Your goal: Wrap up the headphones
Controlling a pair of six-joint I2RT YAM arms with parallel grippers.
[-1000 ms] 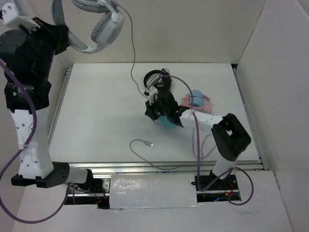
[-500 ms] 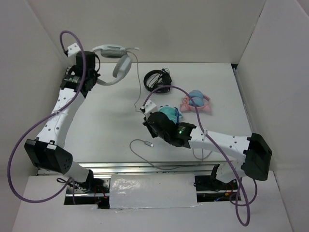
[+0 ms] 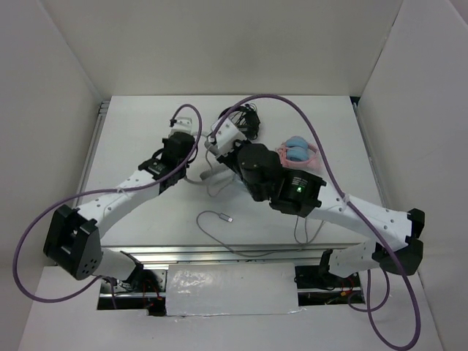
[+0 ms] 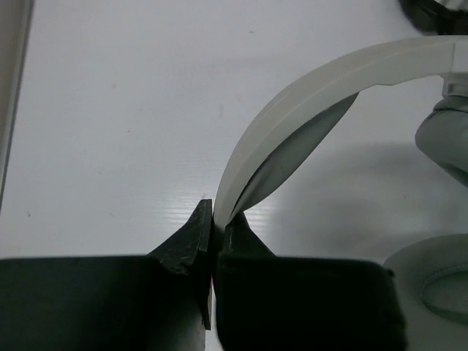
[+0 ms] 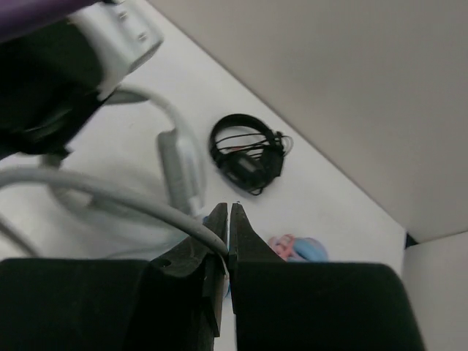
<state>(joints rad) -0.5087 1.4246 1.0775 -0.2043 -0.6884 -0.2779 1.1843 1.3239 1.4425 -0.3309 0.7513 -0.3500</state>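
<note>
The white and light-grey headphones hang over mid-table, mostly hidden under both arms. My left gripper is shut on the wide white headband, with a grey ear pad at the right in its wrist view. My right gripper is shut on the thin grey cable, high above the headphones. The rest of the cable trails over the near table and ends in a plug. In the wrist views both grippers, left and right, show closed jaws.
Small black headphones lie at the back, also in the right wrist view. Pink-and-blue headphones lie behind my right arm, also in the right wrist view. White walls enclose the table on three sides.
My left arm has come down from high at the back left, bringing the headphones over mid-table. My right arm has swung toward the back, higher than the left gripper, with the cable.
</note>
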